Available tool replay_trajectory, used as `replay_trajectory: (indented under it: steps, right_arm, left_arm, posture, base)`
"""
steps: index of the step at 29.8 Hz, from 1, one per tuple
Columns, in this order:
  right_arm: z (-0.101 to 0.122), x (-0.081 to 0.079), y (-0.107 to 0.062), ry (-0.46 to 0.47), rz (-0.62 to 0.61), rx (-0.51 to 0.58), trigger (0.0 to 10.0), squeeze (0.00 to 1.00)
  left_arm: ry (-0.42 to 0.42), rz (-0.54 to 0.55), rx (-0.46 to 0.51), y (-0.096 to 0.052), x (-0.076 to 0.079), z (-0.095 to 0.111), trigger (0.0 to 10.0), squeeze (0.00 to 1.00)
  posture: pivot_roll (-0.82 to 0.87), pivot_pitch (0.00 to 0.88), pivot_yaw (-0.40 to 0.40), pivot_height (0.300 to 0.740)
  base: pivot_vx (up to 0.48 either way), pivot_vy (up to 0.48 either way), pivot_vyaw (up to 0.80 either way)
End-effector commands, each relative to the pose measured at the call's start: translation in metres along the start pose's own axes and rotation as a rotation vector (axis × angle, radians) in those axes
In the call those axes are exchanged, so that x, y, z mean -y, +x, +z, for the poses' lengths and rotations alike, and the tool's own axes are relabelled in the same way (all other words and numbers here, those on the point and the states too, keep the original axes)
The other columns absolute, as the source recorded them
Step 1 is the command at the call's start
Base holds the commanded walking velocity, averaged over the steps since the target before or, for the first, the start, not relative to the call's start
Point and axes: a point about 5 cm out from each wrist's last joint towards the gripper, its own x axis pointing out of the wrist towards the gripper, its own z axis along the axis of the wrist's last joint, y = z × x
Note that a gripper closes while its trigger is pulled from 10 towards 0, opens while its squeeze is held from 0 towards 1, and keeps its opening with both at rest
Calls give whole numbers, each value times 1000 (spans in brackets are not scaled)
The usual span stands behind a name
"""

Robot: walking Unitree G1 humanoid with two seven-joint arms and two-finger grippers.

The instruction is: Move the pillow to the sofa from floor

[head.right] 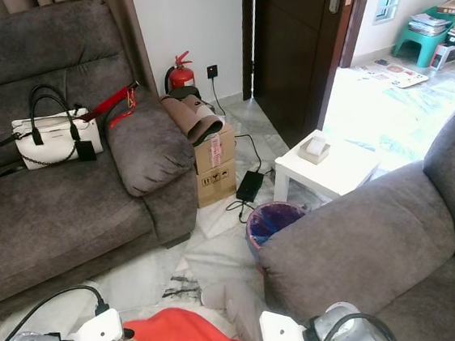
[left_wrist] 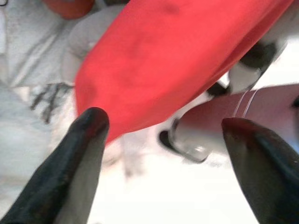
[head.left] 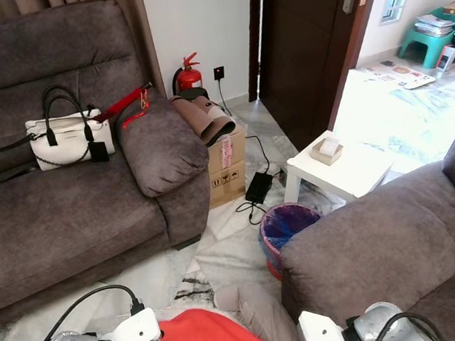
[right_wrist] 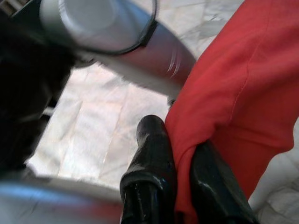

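The red pillow is seen low in the head views, between the two silver arms and above the pale marble floor; whether any part of it touches the floor cannot be told. In the right wrist view the right gripper is closed on a fold at the pillow's edge, red fabric being pinched between its two black fingers. In the left wrist view the left gripper is spread wide, with the pillow just beyond its fingertips and nothing between them; contact cannot be confirmed. The step in hand is judged to be the pick-up and the start of the carry, with the hold provided by one gripper alone. Beyond the pillow, a grey-brown bundle lies on the floor just beside it, and a bin with a purple liner stands against the arm of the near sofa. The far sofa lies ahead and to the left, its seat cushion partly taken up by a white handbag that rests against the backrest. A cardboard box, a fire extinguisher, a small white table and a dark door are noted further off. For the next move, a second grip by the left gripper is judged advisable, since a pinch on a fabric fold may slip; the pillow would then need to be raised above seat height and carried to a sofa, the bin and bundle being avoided.
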Motion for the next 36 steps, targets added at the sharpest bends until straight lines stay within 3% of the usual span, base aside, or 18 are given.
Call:
replay_trajectory:
  steps: [1, 2, 3, 10, 13, 16, 21, 29, 36]
  right_arm:
    - [11, -2, -3, -70, 45, 1, 10000, 0]
    - [11, -4, -3, -78, 55, -3, 10000, 0]
    - [13, -8, -4, -90, 70, -7, 10000, 0]
    - [27, -16, -8, -165, 92, -31, 10000, 0]
    - [33, -17, -9, -184, 93, -24, 10000, 0]
    - [41, -20, -11, -213, 95, -18, 10000, 0]
    - [50, -25, -17, -240, 93, -20, 10000, 0]
    - [59, -34, -23, -275, 109, -36, 10000, 0]
    - [62, -38, -26, -282, 104, -38, 10000, 0]
  left_arm:
    - [59, -1, -24, 0, 1, -3, 10000, 1000]
    - [62, -8, -30, 2, 3, -4, 10000, 765]
    - [91, -23, -54, 5, 5, -6, 10000, 0]
    - [218, -101, -118, 14, 15, -15, 10000, 0]
    - [202, -101, -114, 16, 16, -17, 10000, 0]
    - [244, -126, -169, 17, 20, -25, 10000, 0]
    - [269, -102, -180, 20, 21, -30, 10000, 0]
    - [326, -21, -172, 20, 11, -26, 10000, 0]
    - [324, -34, -178, 22, 12, -28, 10000, 0]
  posture:
    - [186, 0, -12, 740]
    - [184, 0, -12, 740]
    - [184, 0, -12, 740]
    - [154, 0, -9, 740]
    - [152, 0, -7, 740]
    - [145, 0, -6, 740]
    - [135, 0, -8, 740]
    - [129, 0, -15, 740]
    - [114, 0, -15, 740]
  base:
    - [0, 0, 0]
    - [0, 0, 0]
    - [0, 0, 0]
    - [0, 0, 0]
    - [0, 0, 0]
    - [0, 0, 0]
    - [0, 0, 0]
    - [0, 0, 0]
    - [0, 0, 0]
